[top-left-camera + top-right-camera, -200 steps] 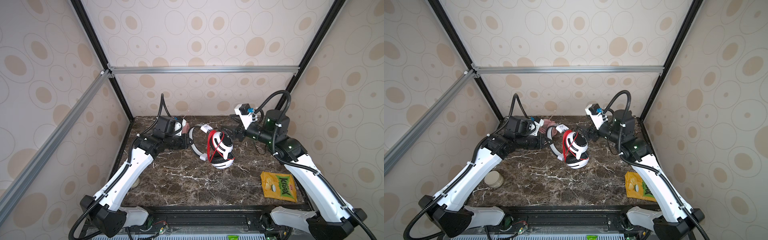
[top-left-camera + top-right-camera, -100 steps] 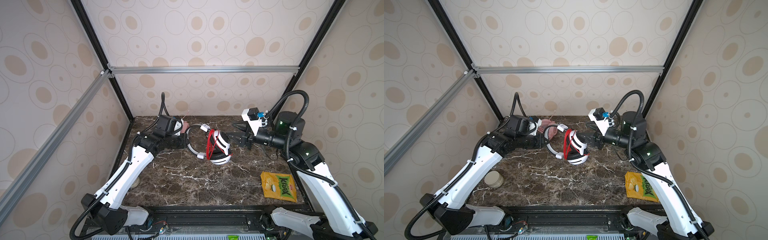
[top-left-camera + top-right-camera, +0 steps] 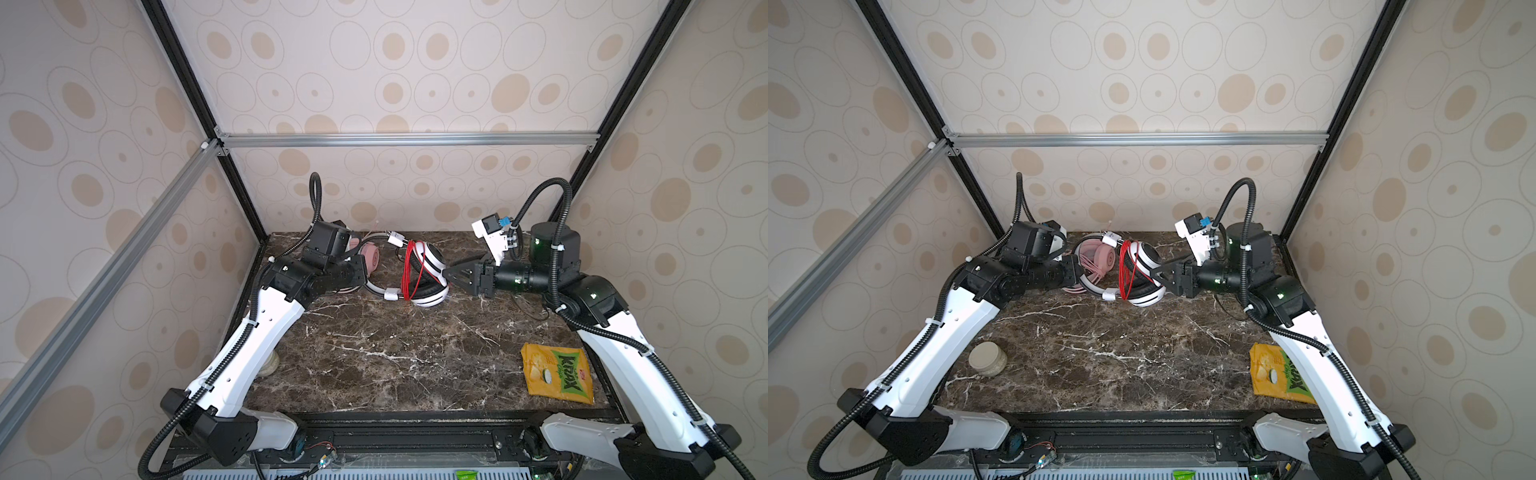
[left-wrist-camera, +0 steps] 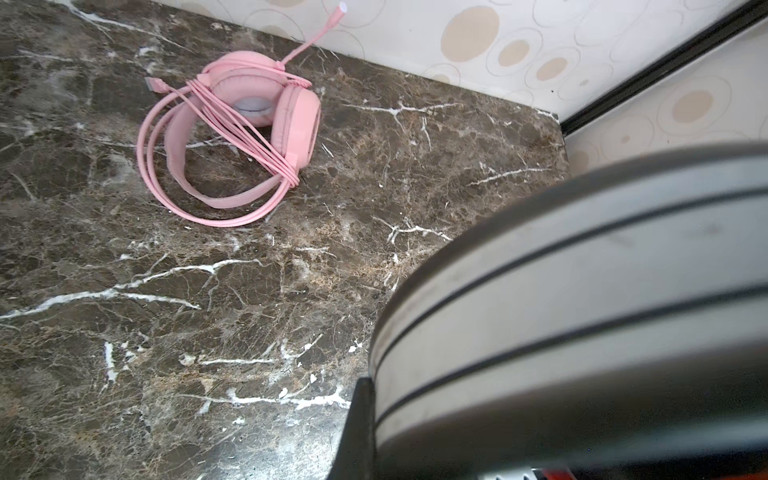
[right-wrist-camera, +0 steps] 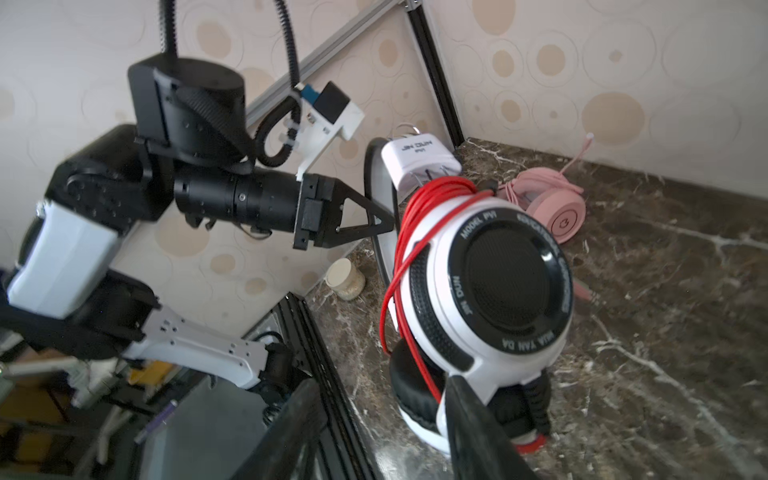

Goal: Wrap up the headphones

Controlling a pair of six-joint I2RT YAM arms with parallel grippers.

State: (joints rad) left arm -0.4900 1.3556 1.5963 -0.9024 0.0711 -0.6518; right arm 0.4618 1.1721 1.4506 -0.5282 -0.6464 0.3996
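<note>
We find a dark brown marble desk (image 3: 374, 353) with white veining, closed in on three sides by cream wallpaper printed with tan ovals and by a frame of black posts and aluminium rails. Taking the back wall as 12 o'clock in both top views, a yellow snack bag (image 3: 557, 374) lies flat at 4 o'clock and a round cream jar (image 3: 988, 359) stands at 8 o'clock by the desk edge. The white-and-black headphones (image 3: 432, 266) hang in the air above the desk, between the two claws. The left claw (image 5: 386, 224) reaches them from their 9 o'clock and is clamped together on their headband (image 4: 582, 270), seen close up in the left wrist view. The right claw (image 3: 449, 272) meets them from 3 o'clock at the outer ear cup (image 5: 511, 286). Its fingers (image 5: 473, 415) stand apart, one lying across the lower rim of the cup, the other blurred with a gap showing to the black pad; whether the first presses on the cup we cannot tell. The red cable (image 5: 432, 193) is wound in several turns over the cups, one loop hanging slack; the cup has a white shell, a black mesh centre and a lettered black ring. The pink headphones (image 4: 249, 120) lie at 10 o'clock of the white set, near the left claw and held by neither, their pink cable (image 4: 241, 131) wound across band and cups, the boom mic (image 4: 314, 34) pointing at the back wall.
</note>
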